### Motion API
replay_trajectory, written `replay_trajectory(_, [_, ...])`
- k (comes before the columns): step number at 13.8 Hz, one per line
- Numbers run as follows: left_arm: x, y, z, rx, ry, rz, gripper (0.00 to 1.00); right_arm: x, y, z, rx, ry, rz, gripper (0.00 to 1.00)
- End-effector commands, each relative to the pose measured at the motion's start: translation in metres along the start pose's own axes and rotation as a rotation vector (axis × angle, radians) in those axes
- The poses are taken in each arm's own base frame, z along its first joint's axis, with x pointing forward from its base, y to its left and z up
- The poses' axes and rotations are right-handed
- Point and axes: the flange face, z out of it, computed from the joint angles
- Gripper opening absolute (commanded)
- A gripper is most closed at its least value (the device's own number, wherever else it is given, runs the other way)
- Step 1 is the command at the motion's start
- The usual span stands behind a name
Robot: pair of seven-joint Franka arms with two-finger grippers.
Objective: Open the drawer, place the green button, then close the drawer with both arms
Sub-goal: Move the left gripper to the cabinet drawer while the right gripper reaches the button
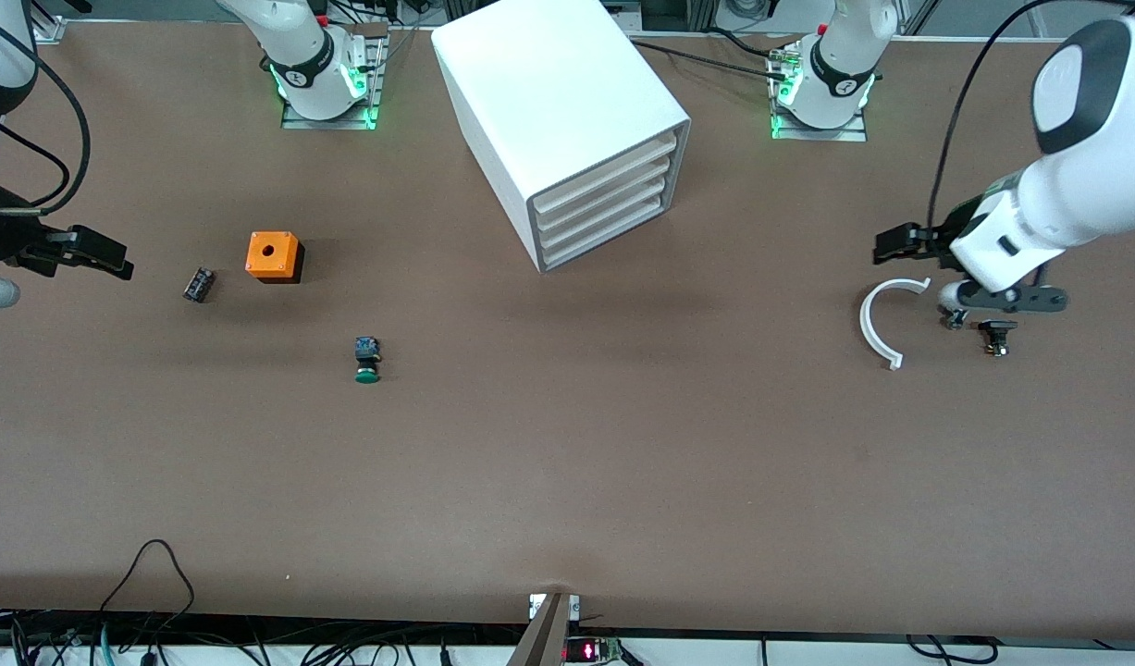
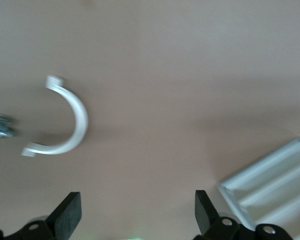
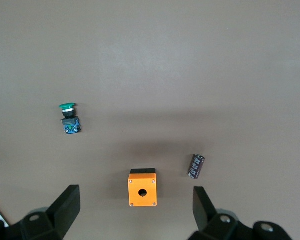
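The white cabinet (image 1: 567, 111) stands between the arm bases, and all its drawers are shut. The lower drawers (image 1: 606, 227) face the front camera and the left arm's end; the stack also shows in the left wrist view (image 2: 270, 190). The green-capped button (image 1: 367, 360) lies on its side on the table, nearer the camera than the orange box; it also shows in the right wrist view (image 3: 68, 120). My left gripper (image 1: 900, 245) is open and empty over the table at the left arm's end (image 2: 134, 215). My right gripper (image 1: 104, 257) is open and empty over the right arm's end (image 3: 134, 212).
An orange box with a hole (image 1: 273, 256) and a small black cylinder (image 1: 198, 284) lie beside each other toward the right arm's end. A white curved clip (image 1: 886, 319) and two small metal parts (image 1: 995, 335) lie under the left arm.
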Motion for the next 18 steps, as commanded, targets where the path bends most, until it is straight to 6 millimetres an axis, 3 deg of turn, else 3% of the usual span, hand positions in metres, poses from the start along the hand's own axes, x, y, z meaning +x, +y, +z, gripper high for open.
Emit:
replay_trajectory(1, [0.010, 0.000, 0.061, -0.144, -0.123, -0.032, 1.00, 0.005, -0.006, 0.013, 0.046, -0.018, -0.003, 1.00])
replay_trajectory(4, [0.016, 0.017, 0.124, -0.304, -0.257, -0.073, 1.00, 0.017, -0.014, 0.042, 0.068, -0.052, -0.002, 1.00])
replay_trajectory(9, [0.018, 0.090, 0.251, -0.482, -0.395, -0.138, 1.00, 0.048, -0.066, 0.102, 0.044, -0.037, -0.065, 1.00])
replay_trajectory(12, [0.009, 0.128, 0.303, -0.516, -0.415, -0.094, 1.00, 0.055, -0.079, 0.131, 0.037, -0.011, -0.082, 1.00])
replay_trajectory(15, [-0.016, 0.144, 0.341, -0.583, -0.447, -0.063, 1.00, 0.060, -0.090, 0.169, 0.032, -0.015, -0.091, 1.00])
replay_trajectory(18, [-0.034, 0.155, 0.358, -0.591, -0.468, 0.001, 1.00, 0.046, -0.132, 0.222, 0.031, 0.042, -0.142, 1.00])
